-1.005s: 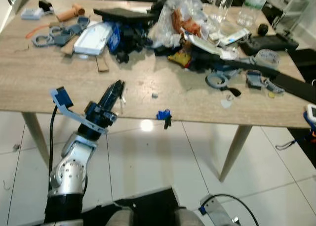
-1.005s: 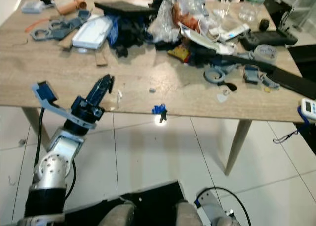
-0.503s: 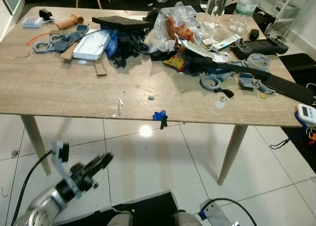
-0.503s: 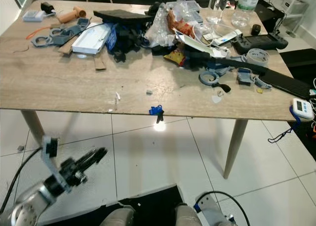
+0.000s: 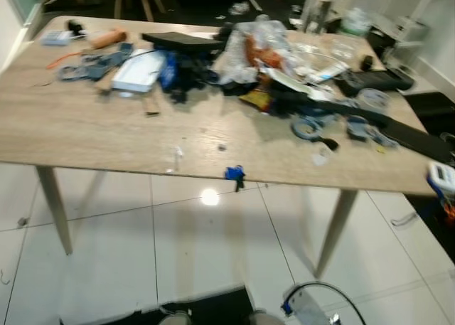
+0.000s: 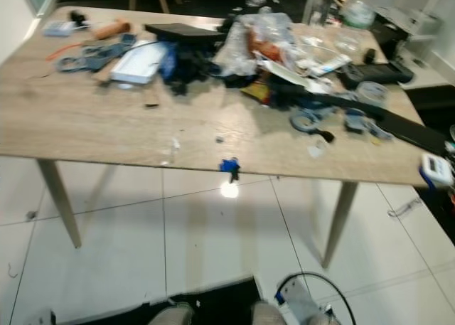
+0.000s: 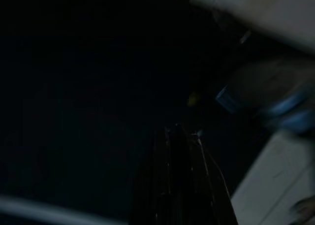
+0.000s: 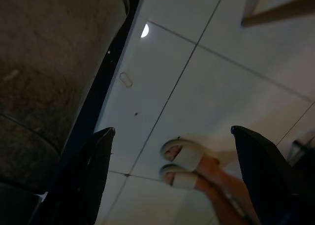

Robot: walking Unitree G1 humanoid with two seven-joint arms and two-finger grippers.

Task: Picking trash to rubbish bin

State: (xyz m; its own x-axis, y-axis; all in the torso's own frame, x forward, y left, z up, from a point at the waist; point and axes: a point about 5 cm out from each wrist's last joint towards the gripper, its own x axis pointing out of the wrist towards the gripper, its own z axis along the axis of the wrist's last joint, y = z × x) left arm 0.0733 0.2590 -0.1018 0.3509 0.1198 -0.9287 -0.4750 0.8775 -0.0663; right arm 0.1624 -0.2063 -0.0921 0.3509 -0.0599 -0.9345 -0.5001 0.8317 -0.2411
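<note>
Trash lies across the wooden table (image 5: pixel 85 133): a crumpled clear plastic bag (image 5: pixel 257 42), a yellow snack wrapper (image 5: pixel 257 97) and small white scraps (image 5: pixel 176 154) near the front edge. A blue clip (image 5: pixel 234 173) hangs on that edge. In the dark left wrist view my left gripper (image 7: pixel 181 131) shows its two black fingers pressed together with nothing between them. In the right wrist view my right gripper (image 8: pixel 172 131) hangs open over the white floor tiles (image 8: pixel 206 87), its fingers (image 8: pixel 96 161) spread wide.
A white box (image 5: pixel 138 60), grey clamps (image 5: pixel 89 65), tape rolls (image 5: pixel 307 126) and black devices (image 5: pixel 362 83) crowd the back of the table. Table legs (image 5: pixel 53 208) stand on white tiles. A person's sandalled feet (image 8: pixel 179 163) are on the floor below my right gripper.
My left arm was at the table's front edge a second ago, sank below the table top, and has now dropped out of the eye views. The white scraps stayed on the table.
</note>
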